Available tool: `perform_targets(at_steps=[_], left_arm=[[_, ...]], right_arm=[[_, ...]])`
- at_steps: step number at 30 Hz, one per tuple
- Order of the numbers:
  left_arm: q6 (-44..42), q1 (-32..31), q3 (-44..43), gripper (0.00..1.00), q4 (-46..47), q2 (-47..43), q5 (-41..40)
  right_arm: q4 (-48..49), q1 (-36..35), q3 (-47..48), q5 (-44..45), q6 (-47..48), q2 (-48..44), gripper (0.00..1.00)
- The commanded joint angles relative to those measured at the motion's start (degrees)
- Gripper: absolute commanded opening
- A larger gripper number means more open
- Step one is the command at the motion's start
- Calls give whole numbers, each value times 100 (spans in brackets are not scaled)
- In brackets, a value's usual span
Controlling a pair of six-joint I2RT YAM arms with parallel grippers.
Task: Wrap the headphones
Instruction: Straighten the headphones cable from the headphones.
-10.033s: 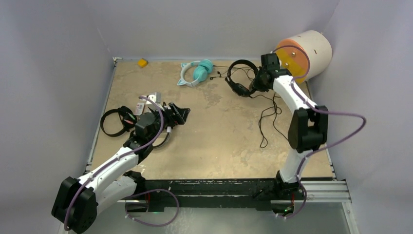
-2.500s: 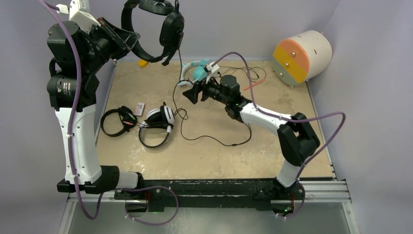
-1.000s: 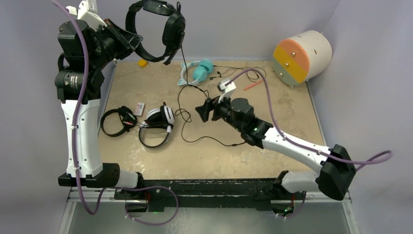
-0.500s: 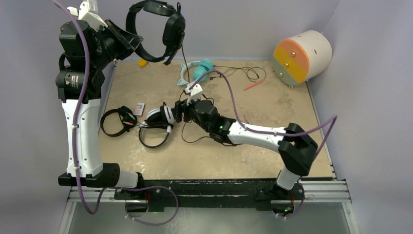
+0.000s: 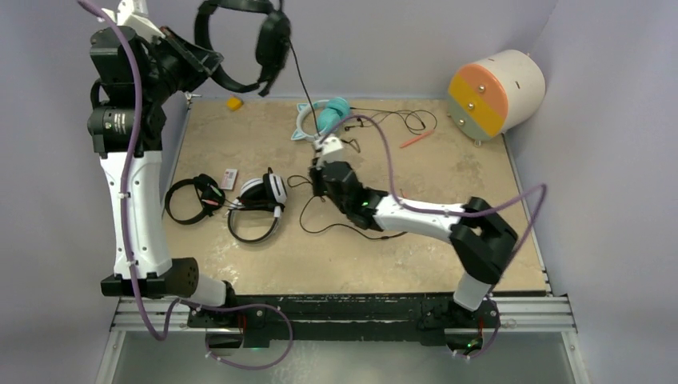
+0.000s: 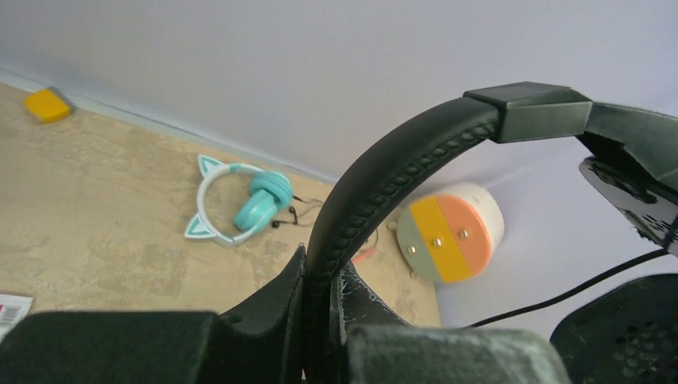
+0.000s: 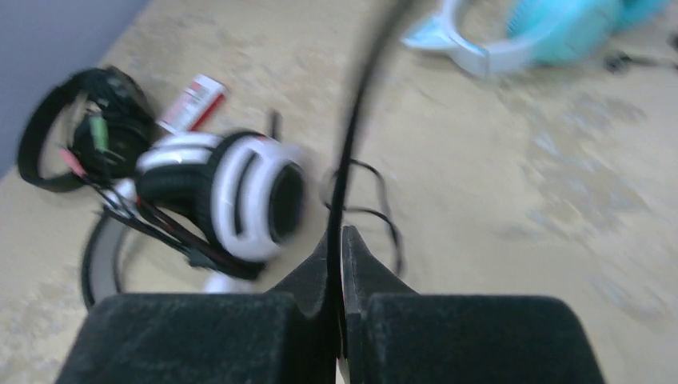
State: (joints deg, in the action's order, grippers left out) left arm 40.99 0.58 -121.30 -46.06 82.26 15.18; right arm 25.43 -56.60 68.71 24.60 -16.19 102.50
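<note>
- black headset (image 5: 270,42) is up in the air over the far-left corner of the table (image 5: 448,256), well above the surface
- left gripper (image 5: 194,58) is closed tight on its padded headband; the wrist view shows the band pinched between the 2 fingers, earcups hanging to the right
- its thin cable (image 5: 299,78) drops from the raised earcup down to the right gripper (image 5: 317,186) near mid-table
- right gripper is clamped fully on that cable, which runs up out of the closed fingertips in the wrist view; the slack loops on the table just beside and behind it
- white-and-black headset (image 5: 264,190) lies flat just left of the right gripper, not touching it
- black-and-red headset (image 5: 209,192) lies at the left edge, touching the white-and-black one, cables tangled between them
- teal cat-ear headset (image 5: 324,118) lies at the far edge, its cable trailing right
- 3 headsets on the table, 1 in the air
- small white-and-red card (image 5: 230,178) lies just behind the 2 left headsets
- red stick (image 5: 416,140) lies just in front of the teal headset's cable
- yellow block (image 5: 233,102) sits in the far-left corner
- orange-and-green drum (image 5: 492,92) lies on its side at the far right
</note>
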Motion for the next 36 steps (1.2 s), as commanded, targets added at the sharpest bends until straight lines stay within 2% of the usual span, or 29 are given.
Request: perform_targets(at_steps=[1,5,8,11,14,18,23,29,36], left_arm=[[716,995,-190,0,399,94,107],[922,1746,397,0,554,-463,-798],[1120,1959,900,0,714,-889,-1451],[1316,1975,1390,0,1034,-1195,-1745],[1354,1978,1344,0,897,-1210,-2092],[1346,1976,1590,0,867,-1483,-2896],[1213,1974,2101,0,1271,-1861,-3044],[1087,1973,2084,0,1258,-1572,-2324],[975,1960,2187,0,1529,-1200,-878]], right_arm=[[-644,936,-1213,-244,-964,-1513,0],[-1270,2227,-2301,-558,-1237,-3019,0],[-1837,3597,-2506,-1070,-1262,-3892,0],[-2464,4645,-2042,-1491,-1038,-4199,0],[-3167,5276,-1284,-1514,-812,-4100,0],[-3587,6077,-550,-1417,-981,-3908,0],[-4087,6363,568,-772,-825,-3647,0],[-4321,6362,2150,-466,45,-3539,0],[-4908,6363,4786,515,1511,-2512,1]])
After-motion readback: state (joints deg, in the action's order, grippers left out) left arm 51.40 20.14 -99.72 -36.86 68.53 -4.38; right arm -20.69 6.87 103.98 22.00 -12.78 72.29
